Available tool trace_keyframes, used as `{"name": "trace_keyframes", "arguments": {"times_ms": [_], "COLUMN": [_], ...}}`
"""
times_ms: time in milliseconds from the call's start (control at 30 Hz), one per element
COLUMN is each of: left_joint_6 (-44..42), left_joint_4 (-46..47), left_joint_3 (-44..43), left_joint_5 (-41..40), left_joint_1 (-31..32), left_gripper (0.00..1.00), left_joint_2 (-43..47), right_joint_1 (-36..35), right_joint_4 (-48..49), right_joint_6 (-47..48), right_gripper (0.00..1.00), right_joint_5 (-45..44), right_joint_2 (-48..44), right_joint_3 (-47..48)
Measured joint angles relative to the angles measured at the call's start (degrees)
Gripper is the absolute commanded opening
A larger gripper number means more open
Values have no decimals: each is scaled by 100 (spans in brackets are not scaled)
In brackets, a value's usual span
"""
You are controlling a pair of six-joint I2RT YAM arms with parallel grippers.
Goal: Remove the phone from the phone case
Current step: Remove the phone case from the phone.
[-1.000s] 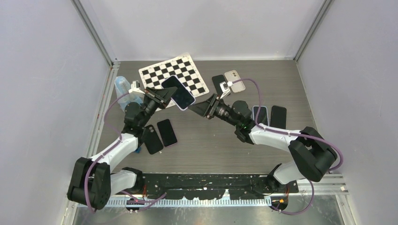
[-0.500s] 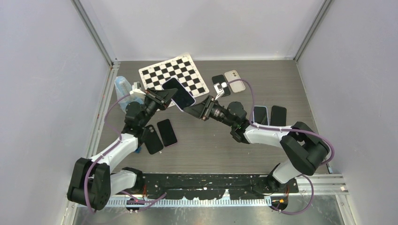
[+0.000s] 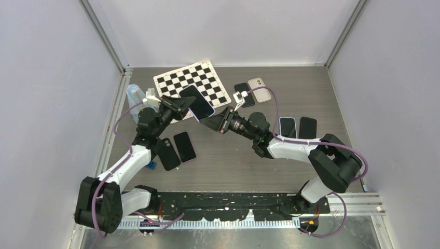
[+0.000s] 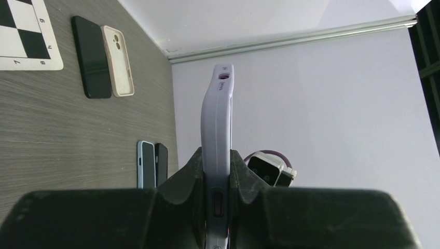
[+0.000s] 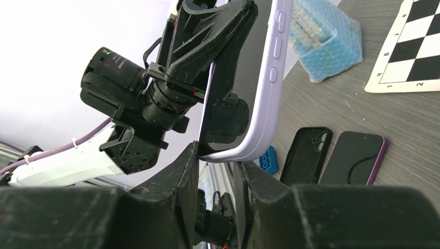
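Note:
The phone in its lilac case [image 3: 197, 101] is held up in the air over the near edge of the checkerboard. My left gripper [image 3: 179, 106] is shut on it; in the left wrist view the case [image 4: 217, 119] stands edge-on between the fingers of the left gripper [image 4: 217, 171]. My right gripper [image 3: 211, 122] is shut on the case's lower corner. In the right wrist view the case's lower corner [image 5: 249, 150] sits right at the tips of the right gripper [image 5: 218, 163], one finger on each side.
A checkerboard sheet [image 3: 207, 78] lies at the back left, with a blue wrapped packet [image 3: 136, 96] beside it. A black case [image 3: 168, 154] and a dark phone [image 3: 184, 147] lie under the left arm. More phones and cases lie at the back centre [image 3: 259, 89] and right [image 3: 288, 127].
My right gripper has moved left toward the held phone, and its fingertips now grip the case's lower corner. The left gripper and phone have barely moved.

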State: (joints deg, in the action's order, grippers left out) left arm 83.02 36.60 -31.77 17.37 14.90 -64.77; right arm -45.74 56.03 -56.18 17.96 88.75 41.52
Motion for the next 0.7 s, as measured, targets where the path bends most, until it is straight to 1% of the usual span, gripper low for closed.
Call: {"name": "trace_keyframes", "arguments": {"times_ms": [100,233,400,533,600,700], "left_joint_6": [-87,-225,-267,-267,-348,-358], "left_joint_4": [-286,-916,-1408,-1657,-1880,-2127], "left_joint_3": [-111,-361,-566,-599,-647,-651], "left_joint_5": [15,39,42,20,2,195], "left_joint_1": [-20,-44,-46,-46,-50,46], "left_gripper": [0,0,0,0,0,0], "left_joint_2": [52,103,107,98,48,-11], "right_joint_1": [-87,-245,-409,-503,-592,-708], "right_joint_4": [-160,-584,-1071,-1364,-1611,-2107], "right_joint_6": [240,640,1139,1475,1923,2398], "right_gripper": [12,8,7,6,6,6], "right_joint_5": [-162,-496,-896,-1038,-1113,-1257], "right_joint_2": [-46,-190,-396,-481,-507,-481], "right_joint_3": [42,136,221,229,238,243]}}
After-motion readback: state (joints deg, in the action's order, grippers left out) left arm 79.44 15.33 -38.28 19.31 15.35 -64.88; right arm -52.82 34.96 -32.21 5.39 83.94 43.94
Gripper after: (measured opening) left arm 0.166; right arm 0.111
